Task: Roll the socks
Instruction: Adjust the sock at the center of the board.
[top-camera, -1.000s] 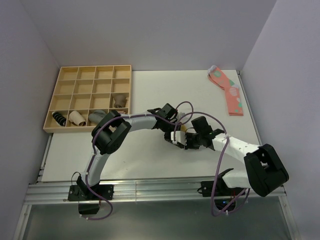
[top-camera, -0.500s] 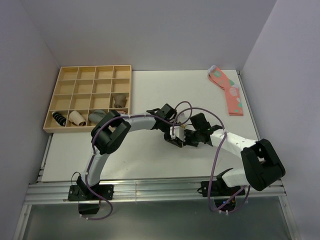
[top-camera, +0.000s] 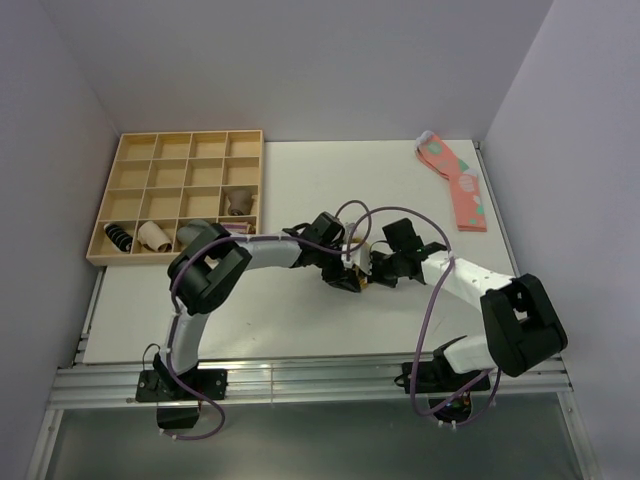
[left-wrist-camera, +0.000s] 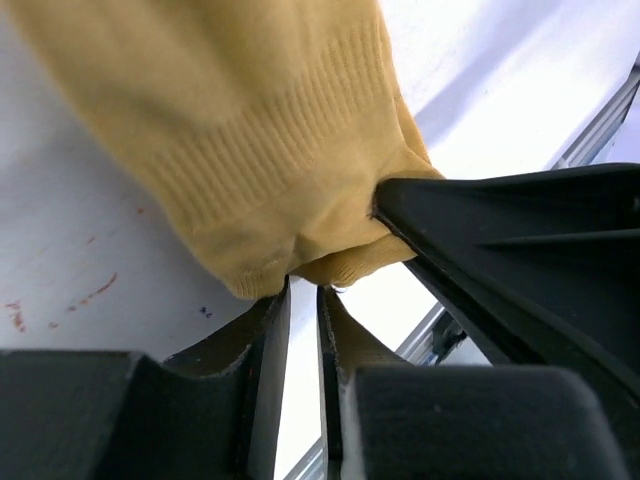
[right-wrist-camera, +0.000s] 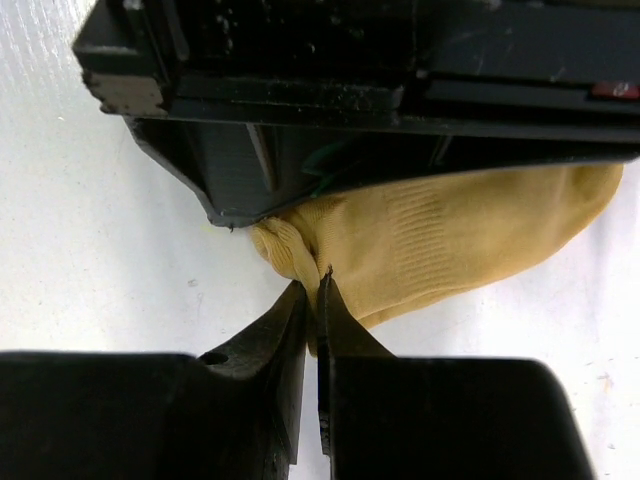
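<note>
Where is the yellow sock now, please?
The sock lies on the table, barely visible in top view, between the left gripper and the right gripper, which pinches its edge.

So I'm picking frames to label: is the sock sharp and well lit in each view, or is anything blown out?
Left wrist: the sock shows crisp ribs; the table is blown out white at upper right. Right wrist: sock sharp and evenly lit, table bright but still textured. Top view: sharp, soft even light, but the sock barely shows.

Socks (left-wrist-camera: 250, 130) ribbed knit cloth; table (left-wrist-camera: 60, 250) smooth, matt.
</note>
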